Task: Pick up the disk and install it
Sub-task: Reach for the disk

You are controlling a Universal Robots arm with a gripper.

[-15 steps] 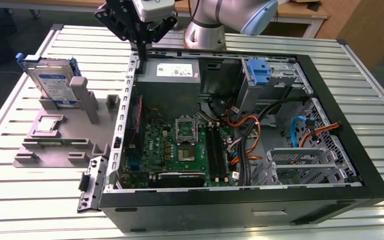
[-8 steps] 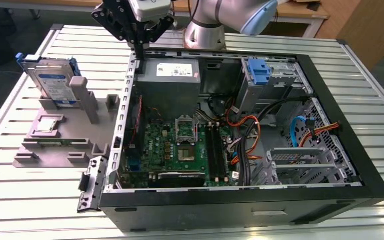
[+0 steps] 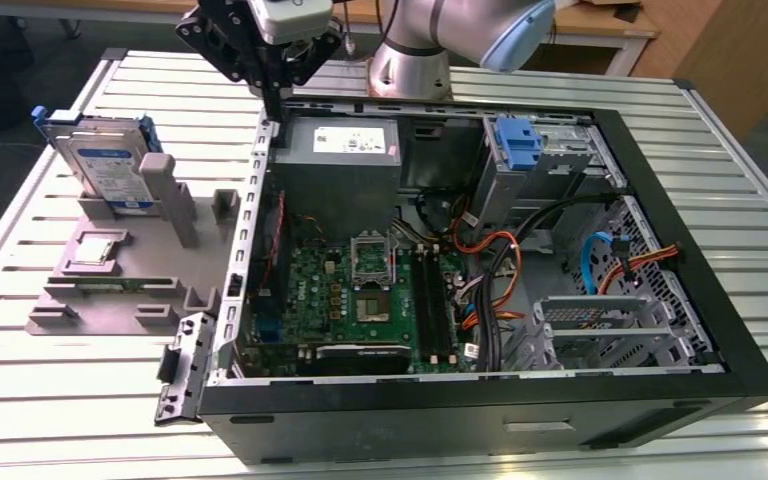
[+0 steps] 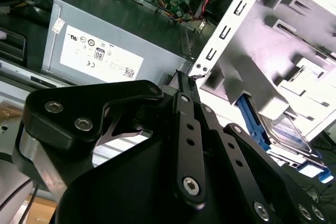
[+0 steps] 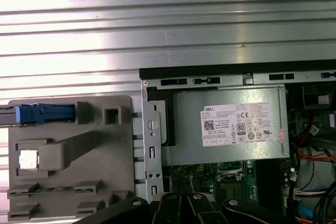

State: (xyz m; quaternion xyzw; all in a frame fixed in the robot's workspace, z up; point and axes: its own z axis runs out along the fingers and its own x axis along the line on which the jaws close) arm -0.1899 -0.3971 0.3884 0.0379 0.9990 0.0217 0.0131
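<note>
I'm looking at a ribbed silver metal table (image 3: 37, 420) with an open black tower computer case (image 3: 491, 425) lying on its side across most of it. The silver-and-blue arm (image 3: 424, 40) rises from the table's edge behind the case. A grey plastic fixture block (image 3: 104, 280) sits beside the case, toward the table edge at the exterior view's left. In its slot, nearest the table corner on the arm's side, stands the disk (image 3: 101, 165): a flat silver-grey hard drive framed by a blue plastic caddy, with a white-and-blue label whose print is too small for me to read. It stands on edge and seems taller than wide. Its top edge runs along the table's ribs, as the first wrist view shows (image 5: 44, 114). The grey power supply box (image 3: 337, 150) in the case has a white label with dark print. My black gripper (image 3: 275, 112) hangs over the case wall beside that box, its fingers pressed together on nothing.
</note>
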